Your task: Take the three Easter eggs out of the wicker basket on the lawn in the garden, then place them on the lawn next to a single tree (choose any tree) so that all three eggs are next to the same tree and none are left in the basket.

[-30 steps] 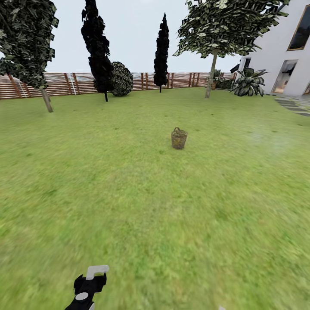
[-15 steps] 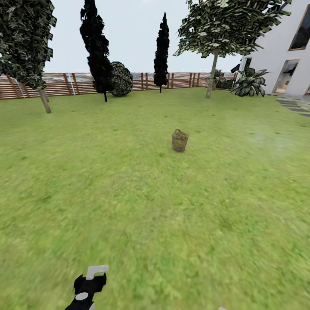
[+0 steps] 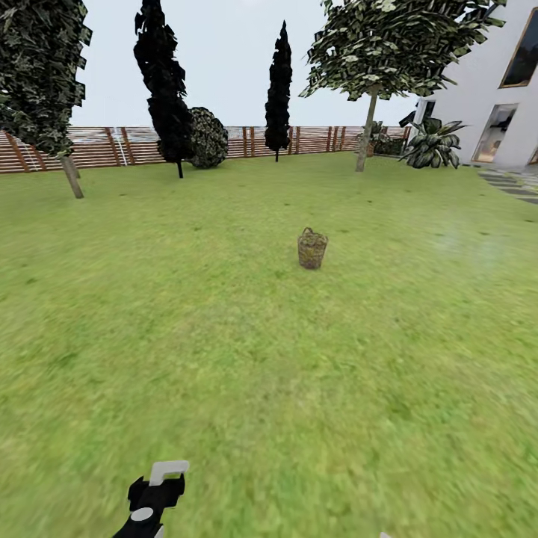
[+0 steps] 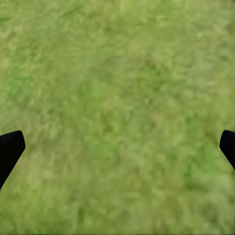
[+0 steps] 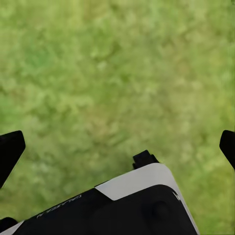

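Standing upright, wicker basket (image 3: 312, 249) (handle up), mid-lawn (image 3: 224, 336)

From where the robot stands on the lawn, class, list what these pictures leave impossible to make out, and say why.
- Eggs: the wicker basket is far off and small in the head view; its weave hides any contents.
- Left hand: the head view's bottom edge cuts it; fingertips sit at the left wrist view's edges.
- Right hand: fingertips sit at the right wrist view's edges.
- Tree: crown cropped at top.
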Motion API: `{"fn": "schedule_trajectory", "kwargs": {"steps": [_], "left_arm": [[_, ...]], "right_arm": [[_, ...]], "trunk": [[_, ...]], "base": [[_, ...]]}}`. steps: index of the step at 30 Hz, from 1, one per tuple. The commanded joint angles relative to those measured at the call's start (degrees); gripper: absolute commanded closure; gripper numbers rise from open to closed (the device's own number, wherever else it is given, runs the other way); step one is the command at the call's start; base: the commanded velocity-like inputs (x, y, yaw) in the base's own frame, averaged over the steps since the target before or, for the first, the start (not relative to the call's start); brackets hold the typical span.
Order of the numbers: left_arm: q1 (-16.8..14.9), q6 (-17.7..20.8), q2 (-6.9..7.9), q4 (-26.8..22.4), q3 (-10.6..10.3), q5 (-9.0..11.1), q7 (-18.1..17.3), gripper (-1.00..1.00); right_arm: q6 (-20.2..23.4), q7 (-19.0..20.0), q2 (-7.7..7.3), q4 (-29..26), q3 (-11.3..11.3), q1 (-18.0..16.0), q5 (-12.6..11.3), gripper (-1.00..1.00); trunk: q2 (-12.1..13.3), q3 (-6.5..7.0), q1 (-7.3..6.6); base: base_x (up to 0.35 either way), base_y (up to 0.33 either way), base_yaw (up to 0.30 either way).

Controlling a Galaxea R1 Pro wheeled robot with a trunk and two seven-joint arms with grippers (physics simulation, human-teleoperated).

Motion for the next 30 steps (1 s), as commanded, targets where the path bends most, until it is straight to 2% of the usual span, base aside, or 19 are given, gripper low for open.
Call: {"fn": "schedule_trajectory", "kwargs": {"steps": [1, 30], "left_arm": [[-0.1, -0.2, -0.06, 0.1, 0.5, -0.6, 0.0, -1.0], [-0.1, -0.2, -0.06, 0.1, 0.5, -0.6, 0.0, -1.0]], "right_arm": [[-0.3, 0.0, 0.04, 0.0, -0.2, 0.0, -0.5, -1.0], [-0.4, 0.0, 0.06, 0.0, -0.1, 0.0, -0.1, -1.0]], "trunk": [[-0.1, -0.1, 0.06], [-0.1, -0.1, 0.06]], "base": [[0.33, 0.0, 0.0], [0.33, 0.0, 0.0]]}}
